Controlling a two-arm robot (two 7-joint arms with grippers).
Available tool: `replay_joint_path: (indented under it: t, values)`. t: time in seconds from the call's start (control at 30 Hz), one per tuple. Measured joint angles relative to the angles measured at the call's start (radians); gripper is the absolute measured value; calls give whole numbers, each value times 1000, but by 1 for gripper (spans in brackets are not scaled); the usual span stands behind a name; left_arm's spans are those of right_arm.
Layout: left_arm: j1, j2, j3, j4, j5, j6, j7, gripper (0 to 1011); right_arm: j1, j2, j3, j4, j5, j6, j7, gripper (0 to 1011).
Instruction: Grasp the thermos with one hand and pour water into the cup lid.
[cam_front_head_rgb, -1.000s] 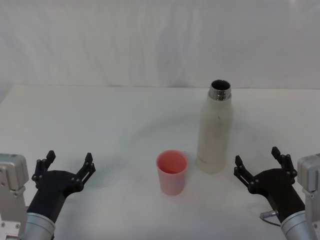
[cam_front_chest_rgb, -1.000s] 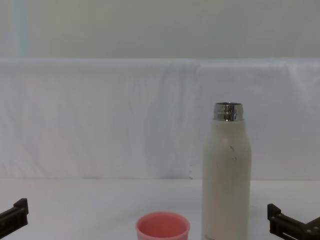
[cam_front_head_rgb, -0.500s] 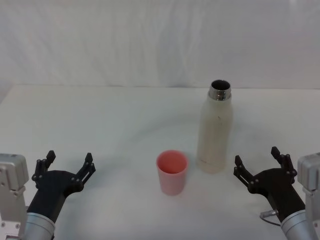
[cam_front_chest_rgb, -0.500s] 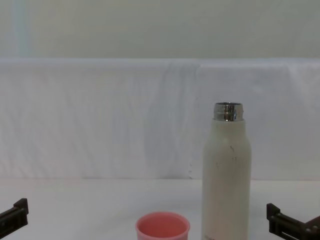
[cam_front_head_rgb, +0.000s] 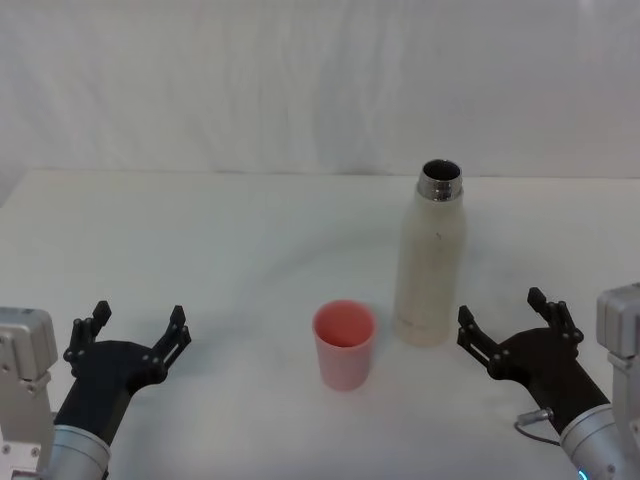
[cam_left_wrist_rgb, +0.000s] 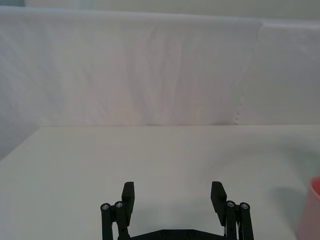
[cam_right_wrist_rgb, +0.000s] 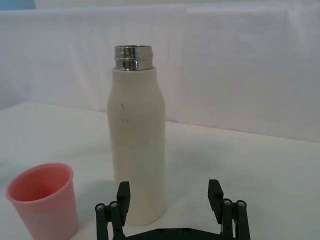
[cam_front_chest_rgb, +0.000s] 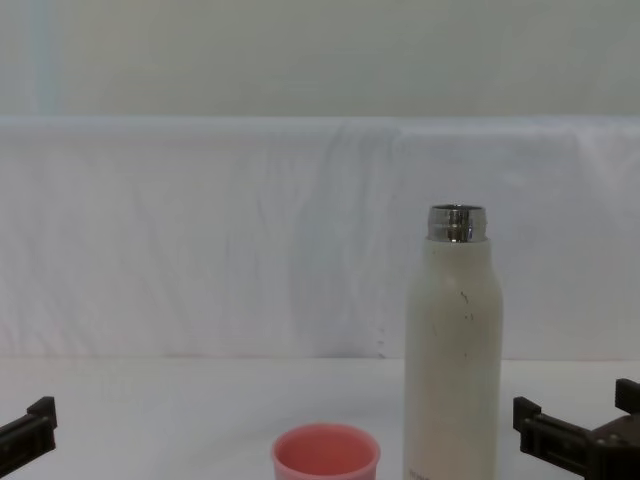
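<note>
The cream-white thermos (cam_front_head_rgb: 432, 258) stands upright and uncapped right of the table's middle, its steel neck showing (cam_right_wrist_rgb: 136, 135) (cam_front_chest_rgb: 452, 350). The pink cup lid (cam_front_head_rgb: 344, 343) stands upright just left of it and nearer to me (cam_right_wrist_rgb: 44, 201) (cam_front_chest_rgb: 325, 453). My right gripper (cam_front_head_rgb: 503, 320) is open, low at the front right, a short way right of the thermos base and not touching it (cam_right_wrist_rgb: 169, 190). My left gripper (cam_front_head_rgb: 136, 324) is open and holds nothing, parked at the front left (cam_left_wrist_rgb: 172, 190).
A white cloth covers the table (cam_front_head_rgb: 220, 240) and hangs as a backdrop behind it. Open table lies between the left gripper and the cup lid and behind the thermos.
My right gripper has moved a little left and forward, closer to the thermos base. The thermos, cup lid and left gripper have not moved.
</note>
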Motion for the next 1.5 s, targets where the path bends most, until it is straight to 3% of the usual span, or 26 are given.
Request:
replay_joint_path:
  t: [0.73, 1.5]
  values:
    - [0, 0, 0, 0, 0, 0, 0, 1001, 93, 49, -6, 13, 19, 110, 126, 1003]
    - [0, 0, 0, 0, 0, 0, 0, 1001, 193, 71, -45, 79, 64, 153, 158, 1003]
